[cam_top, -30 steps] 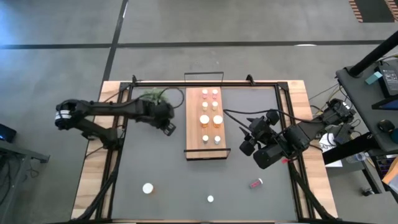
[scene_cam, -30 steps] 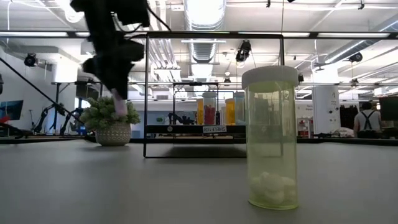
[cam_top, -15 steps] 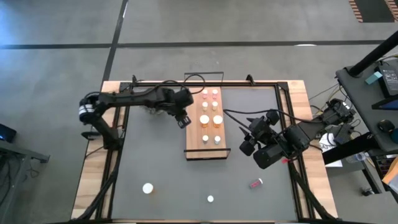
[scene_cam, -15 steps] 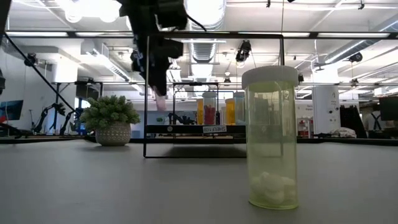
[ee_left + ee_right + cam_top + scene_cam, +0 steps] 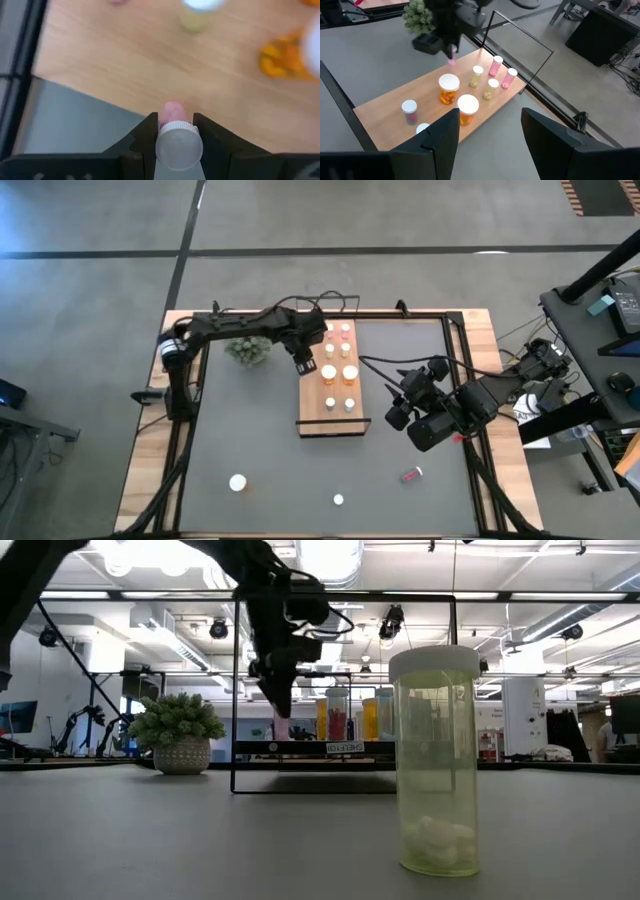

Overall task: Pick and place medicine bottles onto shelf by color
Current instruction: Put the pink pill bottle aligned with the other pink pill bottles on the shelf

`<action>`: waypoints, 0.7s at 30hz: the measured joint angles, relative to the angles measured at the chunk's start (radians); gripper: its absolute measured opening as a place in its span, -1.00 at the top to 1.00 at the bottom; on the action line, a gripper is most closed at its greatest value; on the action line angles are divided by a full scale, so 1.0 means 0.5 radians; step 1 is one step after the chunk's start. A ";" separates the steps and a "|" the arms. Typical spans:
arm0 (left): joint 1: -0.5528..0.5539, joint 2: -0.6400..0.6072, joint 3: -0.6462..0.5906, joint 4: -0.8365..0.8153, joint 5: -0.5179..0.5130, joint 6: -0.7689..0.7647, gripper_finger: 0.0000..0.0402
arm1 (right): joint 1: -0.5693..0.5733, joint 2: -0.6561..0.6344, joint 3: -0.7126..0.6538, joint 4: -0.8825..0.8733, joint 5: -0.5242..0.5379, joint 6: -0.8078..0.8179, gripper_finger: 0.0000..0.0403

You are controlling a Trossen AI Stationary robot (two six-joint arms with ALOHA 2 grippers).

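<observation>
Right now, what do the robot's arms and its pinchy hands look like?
Both arms are dark, almost black, built from chunky jointed links. The left arm has a white band near its base, and thin black cables loop over both arms. The left gripper and right gripper each end in two flat, dark, blocky fingers.

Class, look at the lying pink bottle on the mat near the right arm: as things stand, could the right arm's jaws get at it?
Probably yes. The right gripper hangs open and empty, and the lying pink bottle sits on bare mat close by, with nothing between them. The left gripper is busy over the shelf, holding a pink bottle.
</observation>
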 joint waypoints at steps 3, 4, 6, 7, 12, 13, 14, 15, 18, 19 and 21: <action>0.058 0.090 0.119 -0.043 -0.003 0.083 0.53 | 0.001 0.000 0.000 0.001 0.000 0.000 -0.01; 0.077 0.116 0.160 -0.051 -0.004 0.113 0.53 | 0.001 0.000 0.000 0.001 0.000 0.000 -0.01; 0.109 0.170 0.239 -0.054 -0.003 0.167 0.53 | 0.001 0.000 0.000 0.000 0.000 0.000 -0.01; 0.125 0.197 0.277 -0.061 -0.003 0.186 0.53 | 0.000 0.000 0.000 0.001 0.000 0.000 -0.01; 0.193 0.311 0.423 -0.066 -0.003 0.230 0.53 | 0.001 0.000 0.000 0.002 0.000 0.000 -0.01; 0.202 0.329 0.443 -0.065 -0.004 0.232 0.53 | 0.000 0.000 0.000 0.004 0.000 0.000 -0.01; 0.210 0.347 0.458 -0.067 -0.004 0.240 0.53 | 0.000 0.000 0.000 0.004 -0.001 0.000 -0.01; 0.215 0.361 0.471 -0.067 -0.004 0.259 0.53 | 0.000 0.000 0.000 0.004 0.000 0.000 -0.01; 0.225 0.390 0.497 -0.065 0.003 0.282 0.53 | 0.001 0.000 0.000 0.005 0.000 0.000 -0.01; 0.227 0.391 0.498 -0.067 0.004 0.283 0.53 | 0.001 0.000 0.000 0.005 0.000 0.000 -0.01; 0.229 0.392 0.497 -0.057 0.007 0.285 0.53 | 0.001 0.000 0.000 0.005 0.000 0.000 -0.01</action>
